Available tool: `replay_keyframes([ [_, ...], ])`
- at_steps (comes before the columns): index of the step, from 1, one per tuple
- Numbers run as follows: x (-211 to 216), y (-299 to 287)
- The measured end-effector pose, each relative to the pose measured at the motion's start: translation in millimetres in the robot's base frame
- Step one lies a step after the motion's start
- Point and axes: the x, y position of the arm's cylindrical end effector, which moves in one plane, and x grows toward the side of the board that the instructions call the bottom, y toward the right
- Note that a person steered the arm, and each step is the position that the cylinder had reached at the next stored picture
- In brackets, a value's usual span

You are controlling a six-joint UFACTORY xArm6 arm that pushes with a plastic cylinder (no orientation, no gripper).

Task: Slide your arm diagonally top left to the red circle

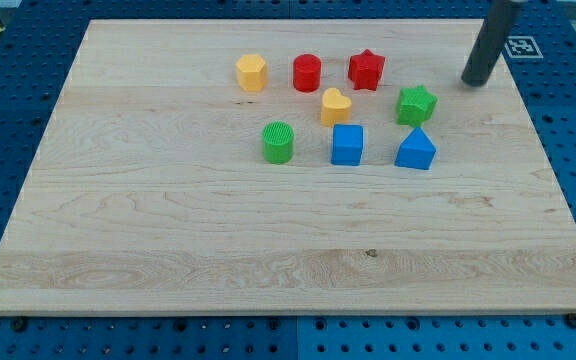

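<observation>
Standing at the far right of the wooden board [118,250], my tip [476,82] is resting on the surface close to the board's right edge, apart from every block. There is no hand to open or close here, only the bare rod, and it is touching nothing but the wood. The red circle [307,72] is sitting in the far row of the cluster, well to the left of my tip and at about the same depth, perhaps a shade farther. It is flanked by the yellow hexagon-like block [251,72] on its left and the red star [366,69] on its right. That star is lying almost directly on the line between my tip and the circle, so a straight run left is likely to be hitting it first. The green star [417,104] is waiting just nearer than that line, with the yellow heart [335,105] beside it. The strip beyond the far row is looking open, offering room for skirting the star
</observation>
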Motion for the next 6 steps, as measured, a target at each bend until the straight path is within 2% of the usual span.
replay_keyframes([
  [1,-54.2,-44.3],
  [2,-65.8,-125.5],
  [3,-65.7,-208.6],
  [4,-49.9,-261.3],
  [5,-16.8,-275.4],
  [6,-11.7,-291.6],
])
